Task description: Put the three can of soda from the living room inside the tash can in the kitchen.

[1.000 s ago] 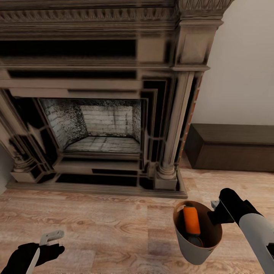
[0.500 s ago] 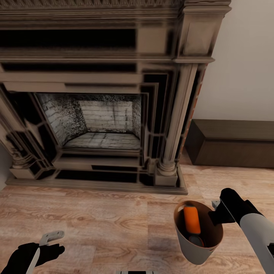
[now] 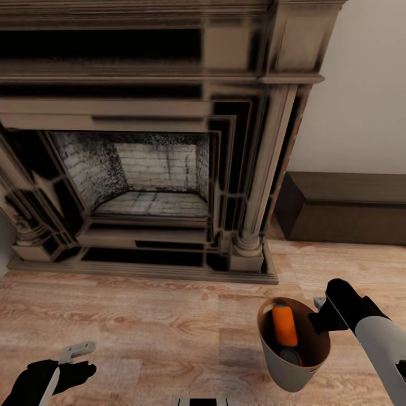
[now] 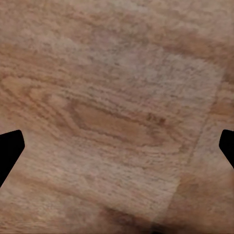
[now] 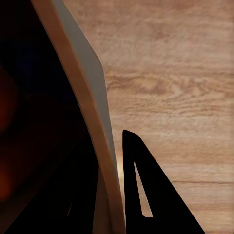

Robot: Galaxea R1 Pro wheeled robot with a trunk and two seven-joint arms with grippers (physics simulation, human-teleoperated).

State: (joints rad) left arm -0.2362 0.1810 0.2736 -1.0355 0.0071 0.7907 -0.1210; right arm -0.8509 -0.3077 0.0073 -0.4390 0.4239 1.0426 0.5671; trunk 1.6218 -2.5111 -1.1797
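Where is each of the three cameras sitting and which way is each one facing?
Head view: from the robot's head, looking forward and down at the fireplace, bench and wood floor; both arms show, the right gripper at the bin rim.
Left wrist view: by the left gripper, facing the floor; dark fingertips at the edges, jaws apart.
Right wrist view: by the right gripper, along the bin wall, one finger outside it.
Shared: head and right wrist views both show the bin; all three show the floor.
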